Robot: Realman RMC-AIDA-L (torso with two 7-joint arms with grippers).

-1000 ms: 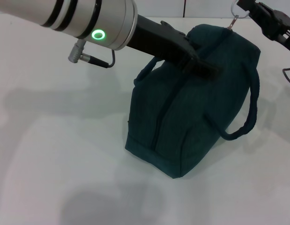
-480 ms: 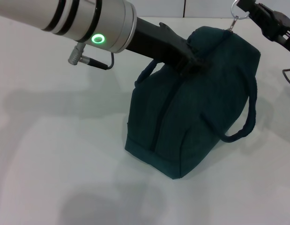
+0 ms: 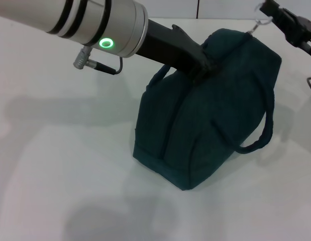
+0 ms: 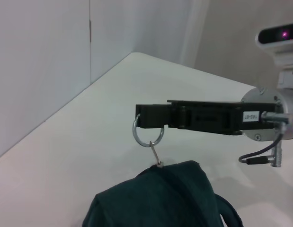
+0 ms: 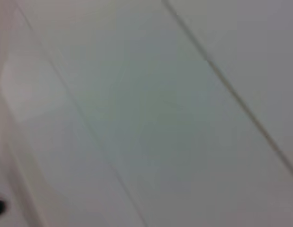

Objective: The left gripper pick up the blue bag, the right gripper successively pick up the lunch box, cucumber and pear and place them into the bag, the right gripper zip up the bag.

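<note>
Here the blue bag [image 3: 210,108] stands on the smooth white table [image 3: 60,165], a boxy, soft-sided shape of dark teal woven fabric with a rounded top and a stitched seam band around its base. One padded handle [image 3: 263,118] loops down its right side in a thick rolled arc; the other shows as a thin curve on the left, near the black link of the left arm. The zip line along the top reads as closed, running up to the far right corner.

The left gripper [image 3: 204,68] comes in from the left on a silver cylindrical arm with black bands and a glowing green ring, then a matte black link. Its claw tips press into the fabric at the top of the bag, seemingly nipped together on a fold of cloth.

The right gripper [image 4: 145,117] reaches in from the far right, a flat, blocky black claw with a small white label on its body. Its fingers are pressed together on the ring zipper pull [image 4: 147,135], a thin silver metal ring that hangs from the claw tip and joins the bag's far top corner by a short wire link.

The right wrist view shows only pale blurred panels.
</note>
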